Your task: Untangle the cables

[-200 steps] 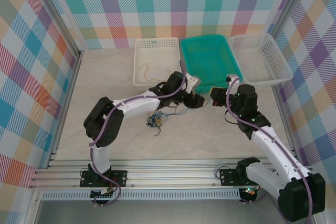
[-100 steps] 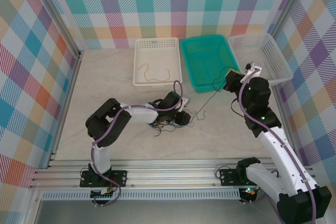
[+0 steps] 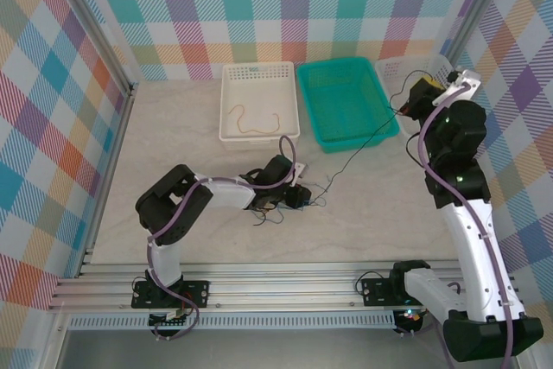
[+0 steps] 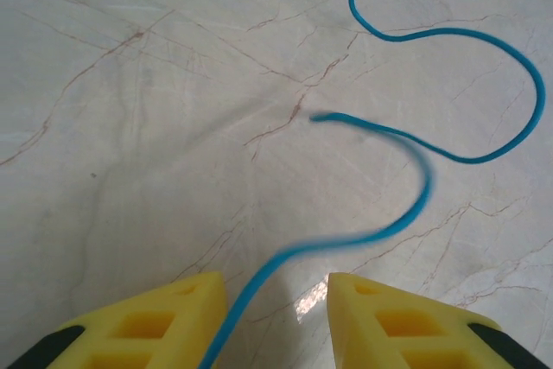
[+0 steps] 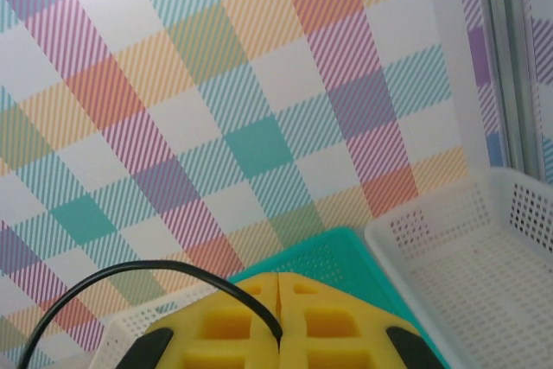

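The right gripper, raised at the upper right of the top view, is clamped tight on the black cable, which runs nearly straight down-left to the tangle at centre. The left gripper is parted, with a blue cable lying loose between its fingers. A clean pull likely needs the left to pin the tangle, clear of the black strand, while the right draws steadily along the line.

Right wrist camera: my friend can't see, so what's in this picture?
The yellow right gripper is pinched shut on a thin black cable that loops off to the left. Behind it are a teal basket, a white basket and a colourful checked wall.
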